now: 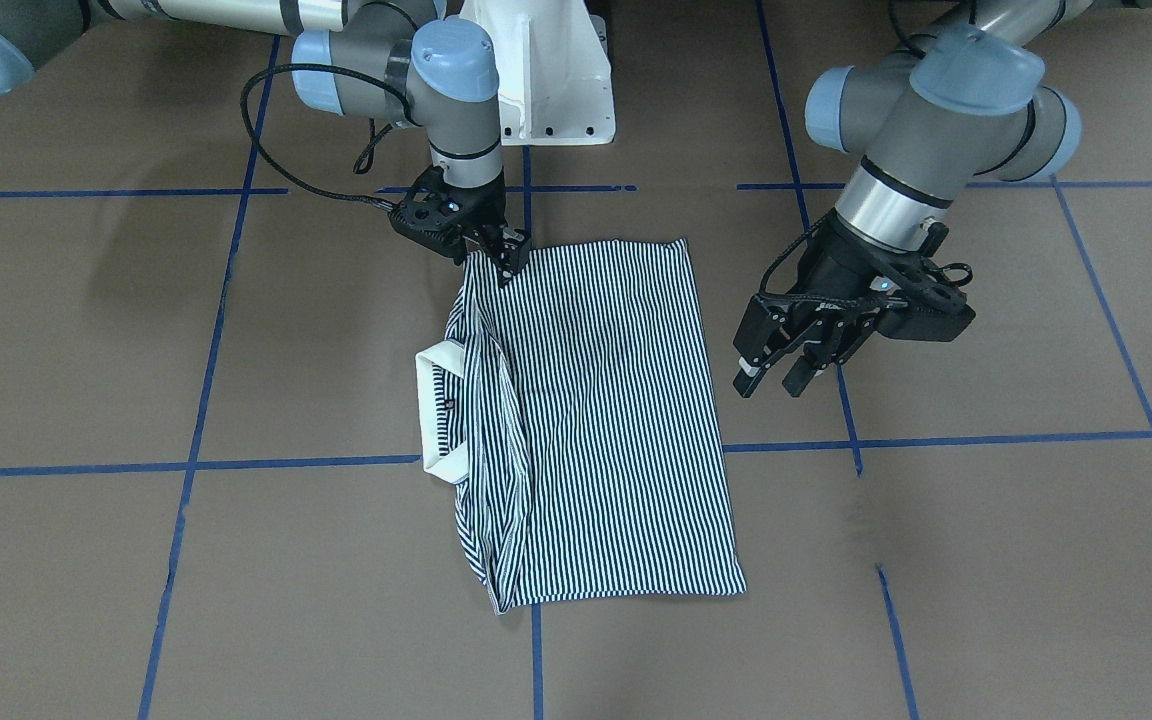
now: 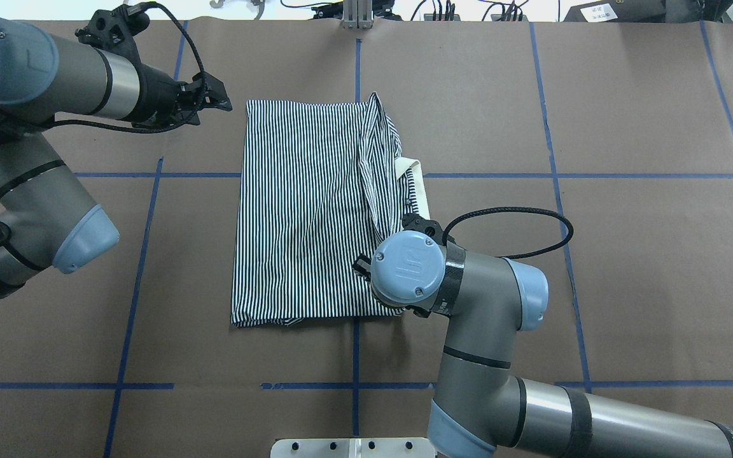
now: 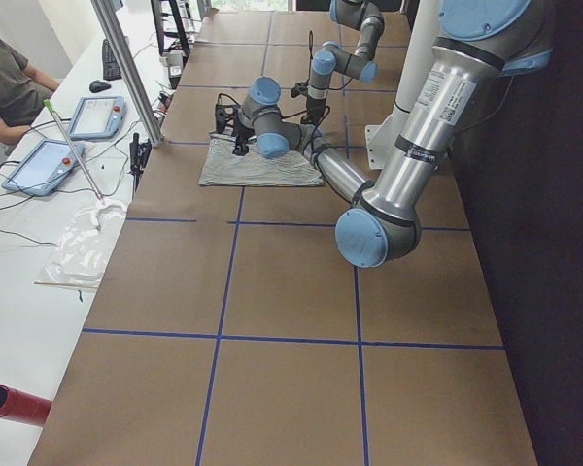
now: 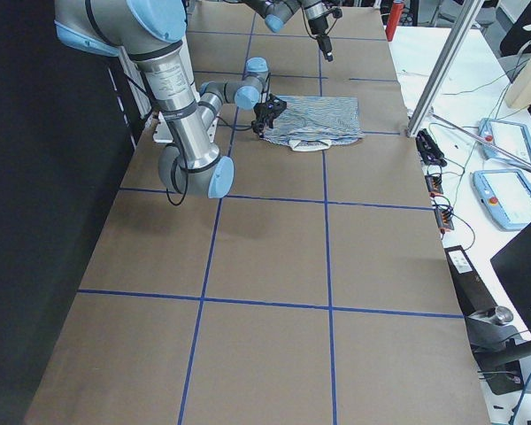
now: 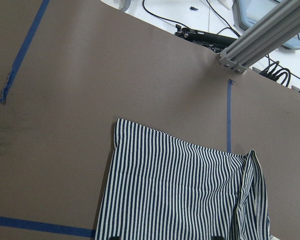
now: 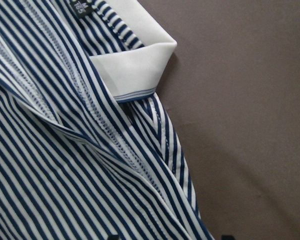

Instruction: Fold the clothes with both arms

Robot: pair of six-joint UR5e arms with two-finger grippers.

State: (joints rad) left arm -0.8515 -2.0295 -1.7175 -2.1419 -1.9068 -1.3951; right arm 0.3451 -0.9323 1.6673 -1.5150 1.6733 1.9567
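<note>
The striped polo shirt lies folded into a rectangle on the brown table, its cream collar sticking out of one long side. It also shows in the overhead view. My right gripper is down at the shirt's corner nearest the robot's base, with its jaws open. Its wrist view shows the collar and striped folds close up. In the overhead view my right wrist hides this gripper. My left gripper is open and empty, above the table beside the shirt's other long edge, near the far corner.
The white pedestal base stands at the table's robot side. Blue tape lines cross the brown table. An aluminium post stands at the far edge. A side table with tablets and a seated person lie beyond it.
</note>
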